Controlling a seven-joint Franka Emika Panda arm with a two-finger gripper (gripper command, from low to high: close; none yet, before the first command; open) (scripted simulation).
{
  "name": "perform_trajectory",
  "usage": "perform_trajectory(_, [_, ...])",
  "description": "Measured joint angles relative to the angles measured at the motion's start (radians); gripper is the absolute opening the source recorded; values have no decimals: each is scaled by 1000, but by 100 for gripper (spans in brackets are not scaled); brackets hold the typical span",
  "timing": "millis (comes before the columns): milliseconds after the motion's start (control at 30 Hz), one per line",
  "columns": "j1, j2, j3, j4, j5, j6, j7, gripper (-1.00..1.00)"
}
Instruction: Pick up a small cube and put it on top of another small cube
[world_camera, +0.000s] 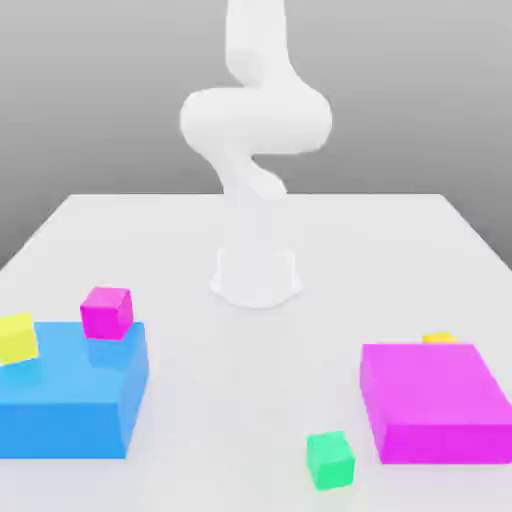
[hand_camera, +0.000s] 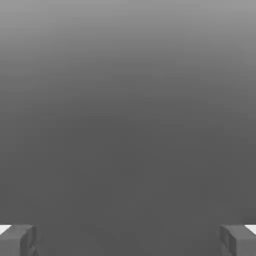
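The robot's grey two-finger gripper (hand_camera: 128, 241) is standing released in the hand view, its fingertips spread wide apart with nothing between them. In the exterior view the smooth white arm (world_camera: 256, 120) is rising from its round base on the pale, flat tabletop (world_camera: 230, 400). The small golden-yellow cube (world_camera: 439, 338) is sitting toward the exterior view's right, partly hidden behind the big, flat magenta block (world_camera: 435, 385). Nearer the camera, a small green cube (world_camera: 330, 460) is resting on the tabletop, near the magenta block and slightly turned. Toward the exterior view's left, a big, flat blue block (world_camera: 70, 385) is carrying two small cubes: a magenta cube (world_camera: 106, 313) is lying near its far edge, and a lemon-yellow cube (world_camera: 17, 339) is lying apart from it, closer to the picture's edge.
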Motion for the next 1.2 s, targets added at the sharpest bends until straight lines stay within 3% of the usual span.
perform_trajectory(567, [296, 28, 94, -94, -79, -10, -448, 0])
perform_trajectory(1200, [579, 208, 118, -217, -149, 73, -967, 0])
